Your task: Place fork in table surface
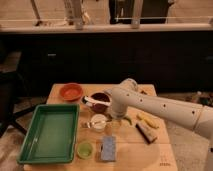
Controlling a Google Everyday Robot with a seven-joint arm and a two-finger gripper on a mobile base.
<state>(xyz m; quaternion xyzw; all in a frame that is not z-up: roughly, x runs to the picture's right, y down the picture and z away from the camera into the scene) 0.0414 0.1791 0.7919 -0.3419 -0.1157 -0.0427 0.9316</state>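
Tan table surface [159, 150], jaws beside white cup [99, 120], fork [89, 124] at cup

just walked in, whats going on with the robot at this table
A one-armed robot is meant to put a fork on the wooden table surface. Its white arm reaches in from the right, and the pincer hangs open just right of the white cup, below the dark red bowl. It holds nothing that shows. The fork seems to lie across the top of the cup, sticking out toward the green tray.
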